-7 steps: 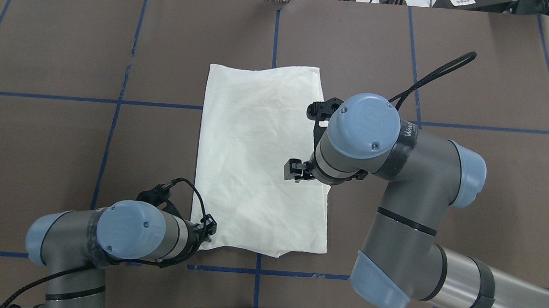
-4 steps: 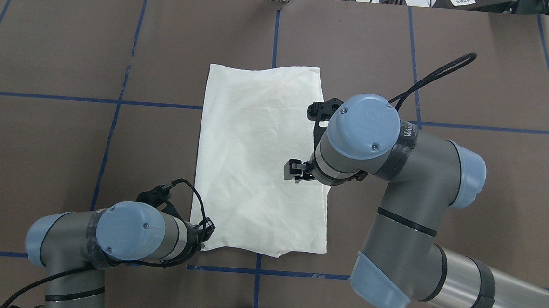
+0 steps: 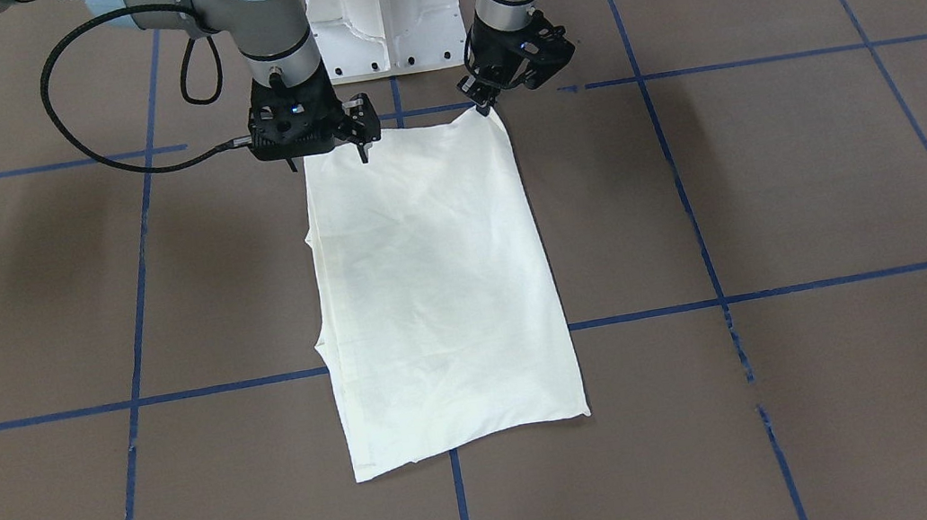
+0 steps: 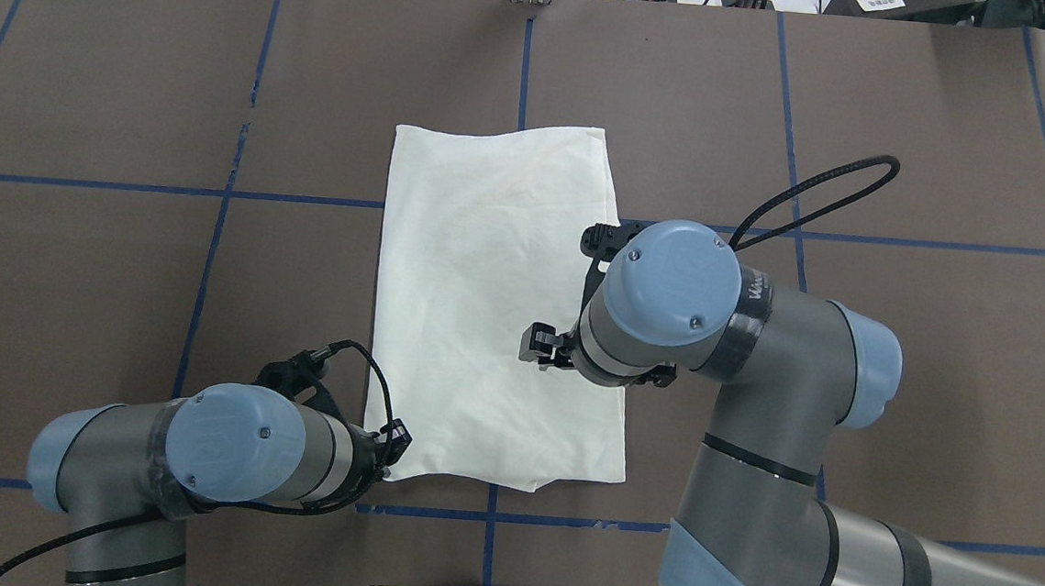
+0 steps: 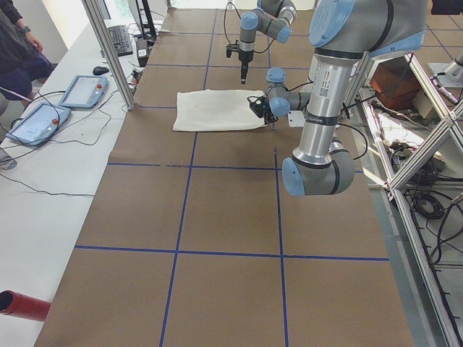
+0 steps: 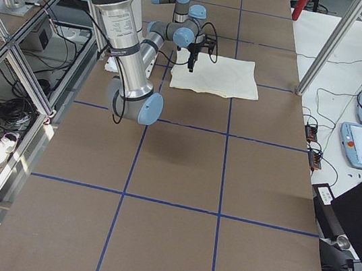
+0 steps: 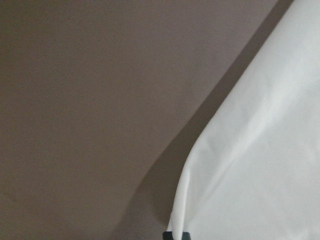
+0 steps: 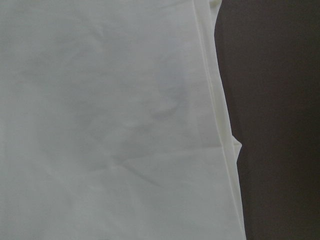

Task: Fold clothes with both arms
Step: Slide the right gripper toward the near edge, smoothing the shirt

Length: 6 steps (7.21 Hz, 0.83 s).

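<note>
The pale cream T-shirt (image 4: 485, 309) lies folded into a long rectangle at the table's centre, plain side up, with no print visible. My left gripper (image 3: 483, 105) is at its near-left corner (image 4: 394, 442), shut on that corner, which rises in a small peak to the fingers. The left wrist view shows the cloth edge (image 7: 260, 150) running into a black fingertip (image 7: 176, 235). My right gripper (image 3: 328, 159) hovers open well above the shirt's right side, its two fingers wide apart with nothing between them. The right wrist view shows the shirt's layered right edge (image 8: 220, 125).
The brown table (image 4: 117, 301) is crossed by blue tape lines. The white pedestal base (image 3: 383, 8) stands just behind the shirt's near edge. Pendants (image 5: 43, 119) and a person's arm (image 5: 18, 43) are at a side bench beyond the far edge.
My right arm has moved toward the robot's base along the shirt's right side. My left arm has shifted slightly nearer the base, staying at the shirt's corner.
</note>
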Each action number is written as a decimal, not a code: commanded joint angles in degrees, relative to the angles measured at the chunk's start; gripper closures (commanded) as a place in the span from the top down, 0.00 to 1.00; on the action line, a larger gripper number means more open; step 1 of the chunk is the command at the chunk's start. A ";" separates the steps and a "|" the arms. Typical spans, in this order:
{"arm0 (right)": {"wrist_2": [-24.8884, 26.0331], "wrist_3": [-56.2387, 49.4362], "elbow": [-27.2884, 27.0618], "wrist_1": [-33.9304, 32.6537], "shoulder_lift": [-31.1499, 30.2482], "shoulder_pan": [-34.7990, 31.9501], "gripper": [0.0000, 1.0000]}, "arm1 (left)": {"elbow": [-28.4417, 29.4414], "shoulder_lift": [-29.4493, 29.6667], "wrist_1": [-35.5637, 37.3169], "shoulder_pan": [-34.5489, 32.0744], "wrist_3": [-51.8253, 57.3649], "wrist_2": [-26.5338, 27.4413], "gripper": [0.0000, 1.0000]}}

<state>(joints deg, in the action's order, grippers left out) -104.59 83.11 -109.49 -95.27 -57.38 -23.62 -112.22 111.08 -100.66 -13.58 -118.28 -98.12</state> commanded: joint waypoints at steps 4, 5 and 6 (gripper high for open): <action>8.61 20.68 3.30 3.60 -2.82 10.17 1.00 | -0.80 0.46 0.64 0.31 0.86 -0.22 0.00; 8.96 20.69 5.23 3.77 -2.39 10.44 1.00 | -0.80 0.46 0.64 0.31 0.77 -0.22 0.00; 9.06 20.69 5.60 3.77 -2.56 10.70 1.00 | -0.80 0.54 0.64 0.31 0.77 -0.22 0.00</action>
<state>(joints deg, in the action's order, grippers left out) -95.90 103.53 -105.05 -91.59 -59.95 -13.37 -113.02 111.55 -100.02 -13.28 -117.48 -98.35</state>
